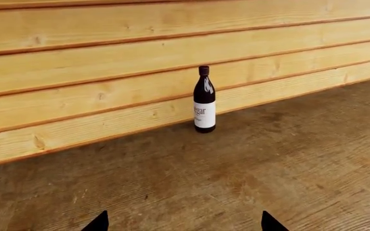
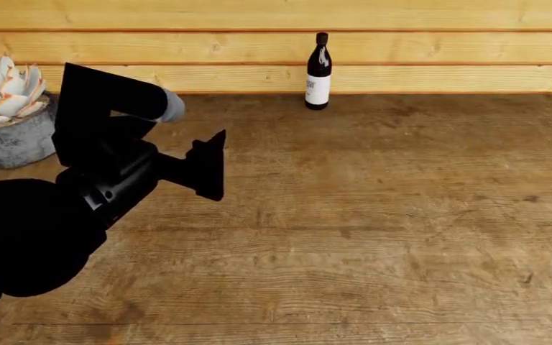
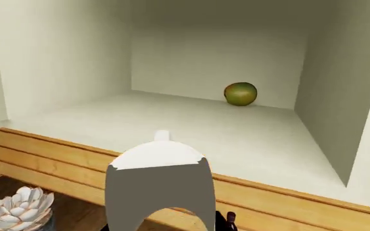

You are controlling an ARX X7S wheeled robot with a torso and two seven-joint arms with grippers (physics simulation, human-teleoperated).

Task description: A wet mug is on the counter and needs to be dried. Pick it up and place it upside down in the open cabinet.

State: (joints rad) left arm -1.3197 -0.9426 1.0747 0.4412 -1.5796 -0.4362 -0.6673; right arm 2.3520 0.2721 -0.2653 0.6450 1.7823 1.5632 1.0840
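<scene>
In the right wrist view we see the mug (image 3: 160, 185) filling the lower centre of the frame, held up in front of the open cabinet (image 3: 191, 130) and seemingly carried by the right gripper, though its fingers are hidden behind the mug and we cannot tell their state for sure. The mug's flat white end faces up with the handle nub showing at the top, so we judge it already inverted, its long axis roughly upright. The cabinet floor lies ahead and just above the wooden lip (image 3: 56, 144) under it; that edge is what we must clear. Inside, a round green fruit (image 3: 241, 94) sits far back at right centre, leaving broad bare floor in front. In the head view the left gripper (image 2: 209, 167) hangs empty over the counter (image 2: 372, 230), fingertips spread apart, the wine bottle (image 2: 318, 70) at upper centre.
</scene>
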